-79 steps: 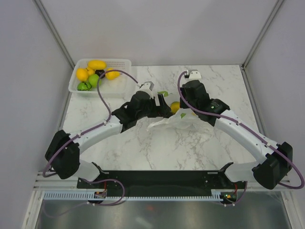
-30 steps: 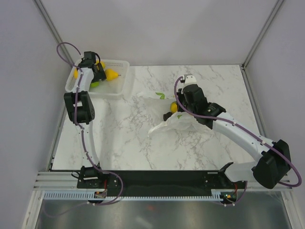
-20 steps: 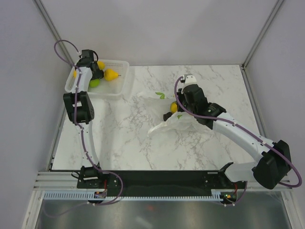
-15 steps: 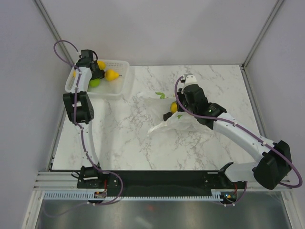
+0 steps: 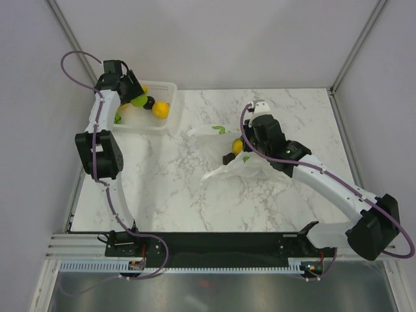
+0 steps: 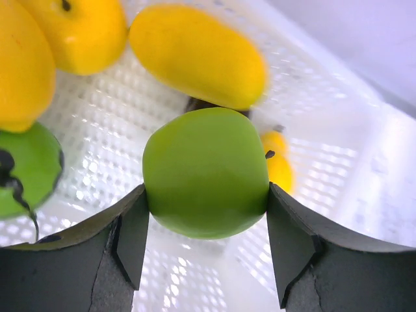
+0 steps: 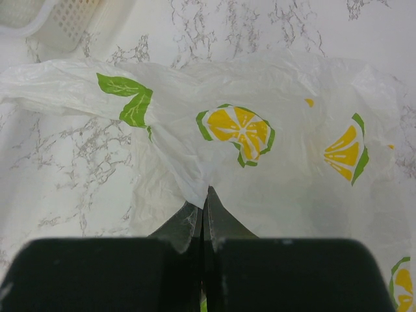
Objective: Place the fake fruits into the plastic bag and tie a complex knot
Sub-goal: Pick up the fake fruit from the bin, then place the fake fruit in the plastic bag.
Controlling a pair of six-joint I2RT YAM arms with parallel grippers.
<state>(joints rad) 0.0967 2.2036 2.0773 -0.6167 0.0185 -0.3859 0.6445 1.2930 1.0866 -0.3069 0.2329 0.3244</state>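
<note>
1. The left arm (image 5: 99, 146) stands steeply upright, its forearm reaching away to the far left.
2. The left hand (image 6: 207, 214) clamps a green apple (image 6: 205, 162) between both fingers.
3. The right arm (image 5: 328, 182) stretches low and diagonally toward the middle.
4. The right hand (image 7: 204, 205) has its fingertips pinched together on the plastic bag (image 7: 279, 104).

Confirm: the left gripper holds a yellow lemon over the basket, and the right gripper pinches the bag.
Wrong fruit. The left wrist view shows the left gripper holding a green apple, not a yellow lemon, over the basket; the right gripper does pinch the bag.
</note>
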